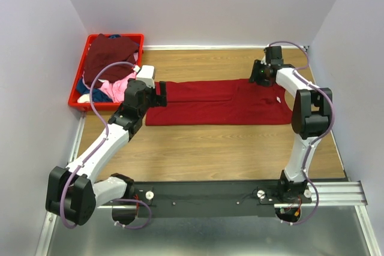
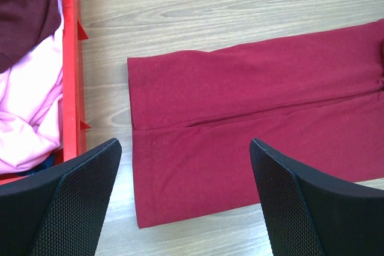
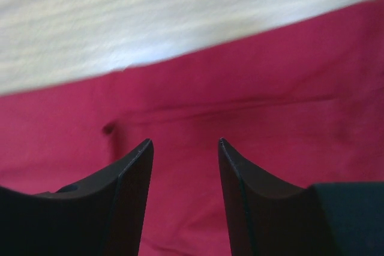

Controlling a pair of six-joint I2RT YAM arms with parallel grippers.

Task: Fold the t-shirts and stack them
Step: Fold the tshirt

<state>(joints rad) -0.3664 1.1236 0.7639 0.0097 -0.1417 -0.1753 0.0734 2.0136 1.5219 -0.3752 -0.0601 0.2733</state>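
Note:
A red t-shirt (image 1: 222,101) lies flat on the wooden table, folded into a long strip running left to right. My left gripper (image 1: 159,93) is open high above its left end; the left wrist view shows the hem end (image 2: 240,130) between the spread fingers (image 2: 78,202). My right gripper (image 1: 259,75) is open low over the strip's far right corner; the right wrist view shows red cloth (image 3: 186,118) between its fingers (image 3: 129,190). A maroon t-shirt (image 1: 109,55), a pink one (image 1: 115,88) and a blue one (image 1: 84,89) lie in the crate.
A red plastic crate (image 1: 139,41) stands at the back left corner against the walls; its wall shows in the left wrist view (image 2: 71,70). White walls close in the back and both sides. A black rail (image 1: 210,195) with the arm bases runs along the near edge.

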